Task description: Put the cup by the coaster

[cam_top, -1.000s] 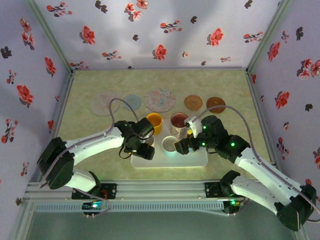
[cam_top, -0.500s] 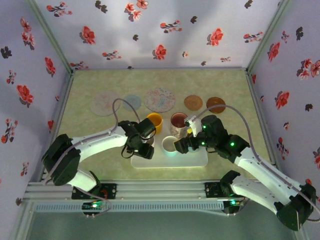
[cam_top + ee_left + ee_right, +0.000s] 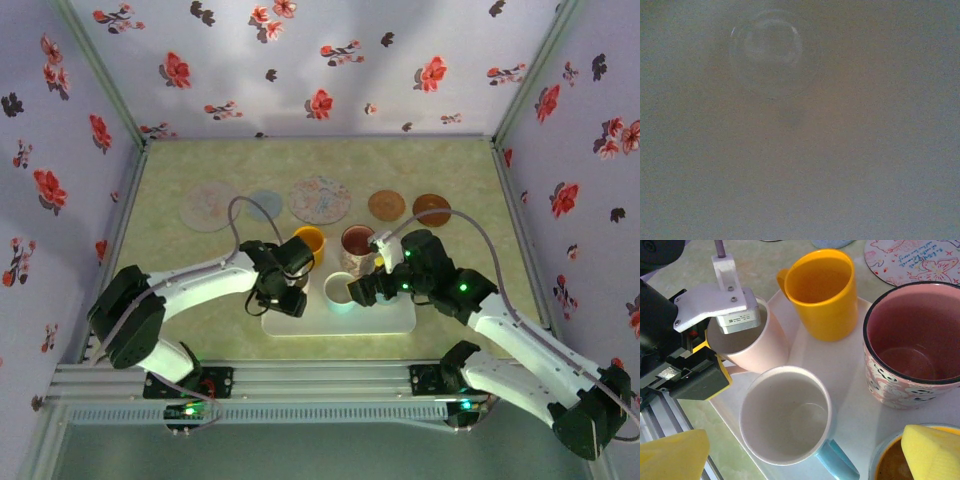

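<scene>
A pale pink cup (image 3: pixel 752 342) stands on the white tray (image 3: pixel 385 320), at its left end. My left gripper (image 3: pixel 289 292) sits over this cup's mouth and left side. The left wrist view is dark and blurred, with a faint ring (image 3: pixel 771 42) like a cup's bottom; the fingers do not show. My right gripper (image 3: pixel 802 450) hangs open above a white cup with a blue handle (image 3: pixel 785 420), its yellow fingertips (image 3: pixel 670 455) wide on either side. Several round coasters (image 3: pixel 320 198) lie in a row at the back.
A yellow cup (image 3: pixel 822 290), a pink patterned cup (image 3: pixel 912 345) and a brown-lined cup (image 3: pixel 892 465) crowd the same tray. The green table (image 3: pixel 180 260) stretches between the tray and the coasters. Flowered walls enclose the table on three sides.
My left gripper has edged a little further onto the pink cup. The right arm and the cups have not moved.
</scene>
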